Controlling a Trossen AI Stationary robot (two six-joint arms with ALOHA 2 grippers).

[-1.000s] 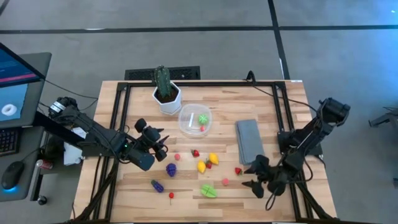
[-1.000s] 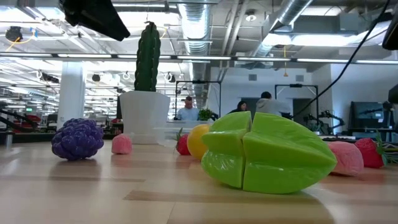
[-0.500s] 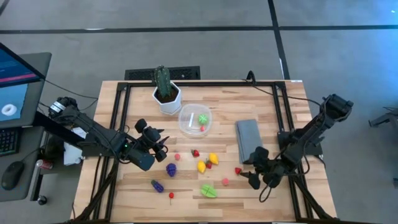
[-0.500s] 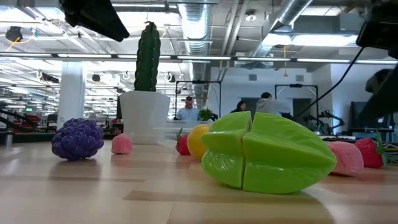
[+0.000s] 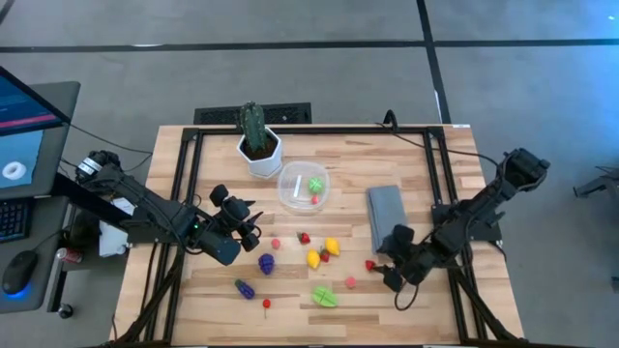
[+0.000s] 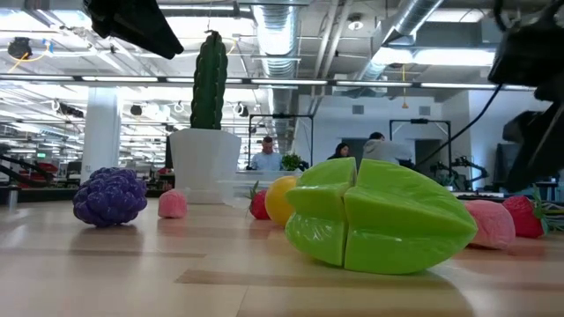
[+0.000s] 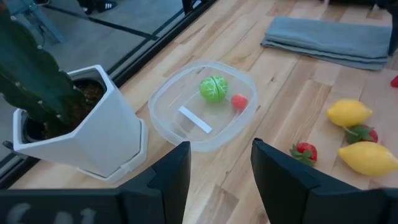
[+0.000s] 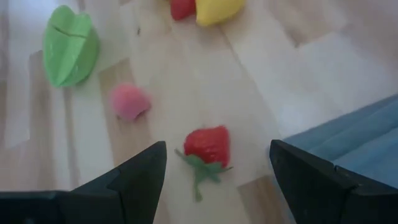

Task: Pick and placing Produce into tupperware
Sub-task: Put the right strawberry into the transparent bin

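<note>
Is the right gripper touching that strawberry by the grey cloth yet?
Apart. The right wrist view shows the strawberry lying on bare wood between the open fingers of the right gripper, clear of both.

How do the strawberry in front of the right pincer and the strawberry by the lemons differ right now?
The strawberry before the right pincer lies alone near the grey cloth; the other strawberry lies beside the lemons. The first lies between open jaws; the second has no pincer over it. Both are red, green-leafed, and outside the container.

A strawberry [image 8: 207, 145] lies on the table [image 5: 426, 174] just ahead of the right gripper [image 5: 387, 273], the folded cloth [image 5: 386, 217] beside it, the tupperware [image 5: 304, 186] farther off.
</note>
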